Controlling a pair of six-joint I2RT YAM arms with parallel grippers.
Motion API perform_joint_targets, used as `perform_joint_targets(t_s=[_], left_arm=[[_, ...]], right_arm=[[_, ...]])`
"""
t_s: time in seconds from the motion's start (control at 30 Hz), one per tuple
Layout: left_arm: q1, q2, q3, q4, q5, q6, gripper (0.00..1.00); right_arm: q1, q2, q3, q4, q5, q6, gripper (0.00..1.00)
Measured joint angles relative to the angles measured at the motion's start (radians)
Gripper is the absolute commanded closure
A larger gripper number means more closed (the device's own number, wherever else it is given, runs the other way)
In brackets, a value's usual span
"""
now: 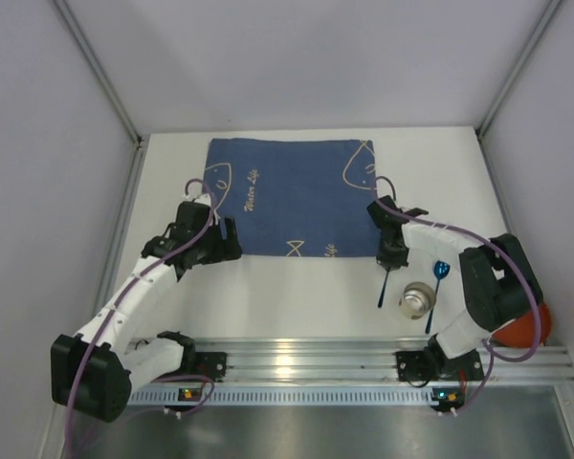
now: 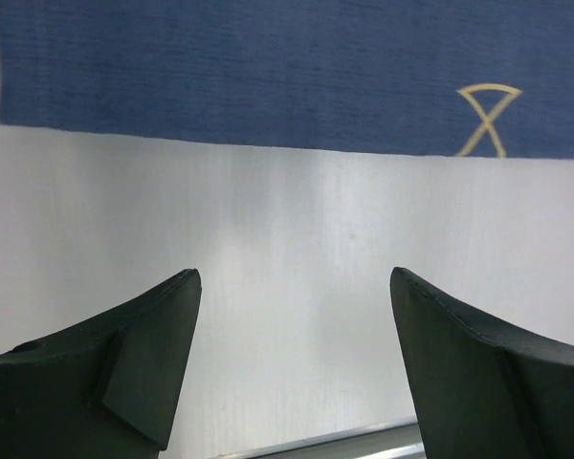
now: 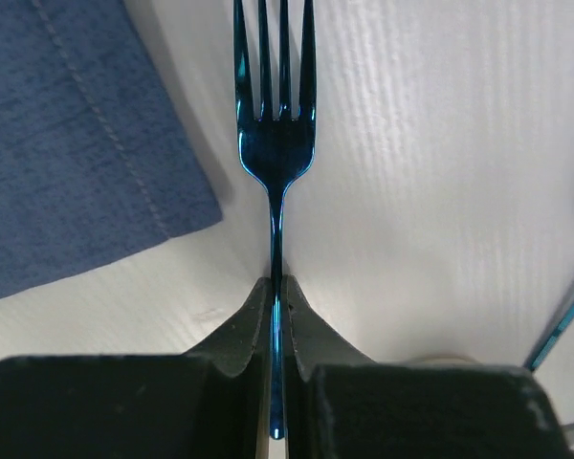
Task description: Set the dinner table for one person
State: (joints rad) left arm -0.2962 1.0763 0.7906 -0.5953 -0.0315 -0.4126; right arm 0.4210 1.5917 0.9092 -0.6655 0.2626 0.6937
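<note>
Aluminium rail (image 1: 297,356) along near edge; red-orange object (image 1: 528,330) at right end.

Cloth mat (image 1: 292,196) on tabletop (image 1: 297,296), far centre. Fork (image 3: 275,143) on the right just off mat's near right corner, tines toward far side, handle toward near edge, neck pinched between right claw (image 3: 275,287) fingers. Cup (image 1: 417,301) right of fork handle, near it. Spoon (image 1: 436,292) just right of cup, lengthwise near-to-far. Rounded item (image 1: 526,330) at near right corner, partly hidden behind right arm. Left claw (image 2: 295,282) over bare tabletop just before mat's near left corner, nothing between fingers.
</note>
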Motion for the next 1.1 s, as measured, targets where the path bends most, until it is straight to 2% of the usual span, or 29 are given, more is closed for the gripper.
perform_joint_targets(t_s=[0.03,0.07,0.17,0.27,0.4,0.57,0.93,1.07,1.1], left_arm=[[-0.005,0.0,0.0,0.009,0.036,0.003,0.15],[-0.013,0.0,0.0,0.023,0.077,0.006,0.09],[-0.059,0.016,0.016,0.073,0.185,0.011,0.09],[-0.164,0.072,0.051,0.145,0.274,0.012,0.1],[-0.285,0.163,0.077,0.256,0.38,-0.01,0.11],[-0.354,0.212,0.091,0.33,0.439,-0.05,0.1],[-0.364,0.212,0.106,0.422,0.485,-0.084,0.12],[-0.37,0.231,0.108,0.441,0.526,-0.089,0.16],[-0.373,0.24,0.108,0.444,0.537,-0.091,0.21]], right_arm=[[0.004,-0.006,0.0,-0.022,0.017,0.0,1.0],[0.006,-0.015,0.002,-0.048,0.029,0.001,1.0],[0.03,-0.056,0.04,-0.128,0.042,0.007,1.0],[0.087,-0.072,0.193,-0.198,0.041,0.019,1.0],[0.167,-0.07,0.427,-0.207,0.014,0.047,1.0],[0.224,-0.064,0.595,-0.202,-0.069,0.087,1.0],[0.293,-0.036,0.61,-0.21,-0.16,0.13,1.0],[0.299,-0.036,0.61,-0.208,-0.171,0.143,1.0],[0.299,-0.036,0.61,-0.206,-0.171,0.147,1.0]])
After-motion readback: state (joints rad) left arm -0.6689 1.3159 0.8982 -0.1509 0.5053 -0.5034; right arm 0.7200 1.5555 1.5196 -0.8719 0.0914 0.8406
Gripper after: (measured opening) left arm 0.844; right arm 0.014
